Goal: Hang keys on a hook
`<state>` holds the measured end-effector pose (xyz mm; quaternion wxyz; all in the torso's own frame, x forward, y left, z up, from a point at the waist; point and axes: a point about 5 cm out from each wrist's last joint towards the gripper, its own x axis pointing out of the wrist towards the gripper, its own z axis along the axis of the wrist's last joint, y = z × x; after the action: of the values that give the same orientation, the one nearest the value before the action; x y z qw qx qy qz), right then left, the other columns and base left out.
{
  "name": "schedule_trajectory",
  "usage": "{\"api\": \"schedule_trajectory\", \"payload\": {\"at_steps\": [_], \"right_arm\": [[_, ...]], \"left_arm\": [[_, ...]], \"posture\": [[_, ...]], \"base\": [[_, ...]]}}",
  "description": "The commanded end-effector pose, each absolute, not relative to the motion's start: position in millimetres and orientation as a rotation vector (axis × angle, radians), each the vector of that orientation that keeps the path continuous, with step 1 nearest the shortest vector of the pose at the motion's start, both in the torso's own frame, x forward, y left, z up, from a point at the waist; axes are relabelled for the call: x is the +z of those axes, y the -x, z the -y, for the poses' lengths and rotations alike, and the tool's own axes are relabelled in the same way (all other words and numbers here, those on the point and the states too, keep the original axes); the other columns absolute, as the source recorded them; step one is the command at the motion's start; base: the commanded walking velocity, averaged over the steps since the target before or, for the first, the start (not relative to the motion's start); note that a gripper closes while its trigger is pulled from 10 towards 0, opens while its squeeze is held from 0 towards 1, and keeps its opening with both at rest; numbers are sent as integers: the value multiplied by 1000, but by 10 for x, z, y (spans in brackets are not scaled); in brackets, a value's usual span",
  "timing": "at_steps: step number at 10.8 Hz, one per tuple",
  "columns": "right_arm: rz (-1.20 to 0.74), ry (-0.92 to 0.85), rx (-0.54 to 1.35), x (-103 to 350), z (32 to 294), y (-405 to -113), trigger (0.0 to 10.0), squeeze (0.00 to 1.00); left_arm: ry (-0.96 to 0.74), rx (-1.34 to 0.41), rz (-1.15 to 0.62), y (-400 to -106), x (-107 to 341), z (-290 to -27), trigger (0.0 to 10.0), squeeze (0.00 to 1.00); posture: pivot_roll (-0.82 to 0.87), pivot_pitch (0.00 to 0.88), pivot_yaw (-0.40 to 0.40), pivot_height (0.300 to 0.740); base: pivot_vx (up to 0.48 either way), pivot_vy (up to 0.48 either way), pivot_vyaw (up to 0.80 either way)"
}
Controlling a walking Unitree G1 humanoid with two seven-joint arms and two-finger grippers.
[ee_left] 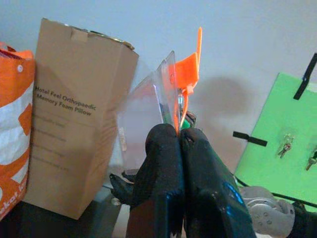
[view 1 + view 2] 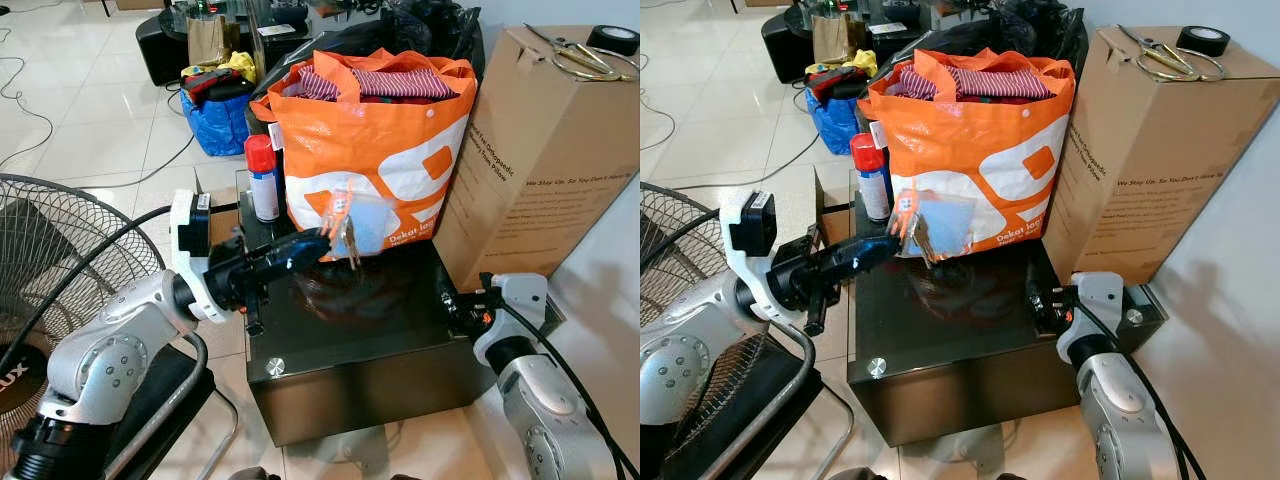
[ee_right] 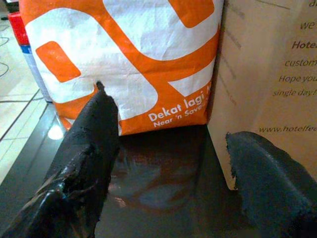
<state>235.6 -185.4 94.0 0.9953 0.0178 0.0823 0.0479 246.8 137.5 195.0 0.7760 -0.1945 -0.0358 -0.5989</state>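
Note:
My left gripper (image 2: 322, 243) is shut on a bunch of keys (image 2: 347, 228) with an orange tag (image 1: 188, 68) and a clear plastic sleeve (image 1: 147, 111). It holds them in the air over the black glass table (image 2: 370, 330), just in front of the orange bag (image 2: 375, 150). In the left wrist view a green board (image 1: 277, 124) stands against the wall beyond the fingers, with small keys (image 1: 284, 147) hanging on it. My right gripper (image 3: 166, 114) is open and holds nothing. It is held in the air at the table's right edge (image 2: 458, 300), pointing at the orange bag.
A tall cardboard box (image 2: 540, 150) stands right of the bag, with scissors (image 2: 578, 55) and a tape roll (image 2: 612, 38) on top. A red spray can (image 2: 262, 178) stands left of the bag. A fan (image 2: 45, 250) is at my left, and a blue bag (image 2: 215, 120) lies behind.

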Motion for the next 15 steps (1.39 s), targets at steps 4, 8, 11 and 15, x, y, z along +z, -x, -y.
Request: {"api": "schedule_trajectory", "payload": {"at_steps": [4, 8, 11, 15], "right_arm": [[-167, -28, 53, 926, 1880, -2363, 10000, 0], [-142, -30, 63, 994, 1874, -2410, 10000, 0], [-36, -61, 244, 1279, 1764, -2444, 10000, 0], [177, 297, 811, 2011, 1508, -2351, 10000, 0]], "left_arm": [[232, -1061, 0, -2642, 1759, -1401, 1216, 0], [-165, -765, -143, -2898, 1366, -1585, 3451, 0], [-185, -814, -95, -2878, 1350, -1609, 0, 0], [-195, -1117, -53, -2917, 1736, -1863, 0, 0]], "posture": [[-44, 0, 52, 740], [-40, 0, 50, 740], [-36, 0, 45, 740], [-39, 0, 51, 740]], "base": [[0, 0, 0], [0, 0, 0], [0, 0, 0], [0, 0, 0]]}}
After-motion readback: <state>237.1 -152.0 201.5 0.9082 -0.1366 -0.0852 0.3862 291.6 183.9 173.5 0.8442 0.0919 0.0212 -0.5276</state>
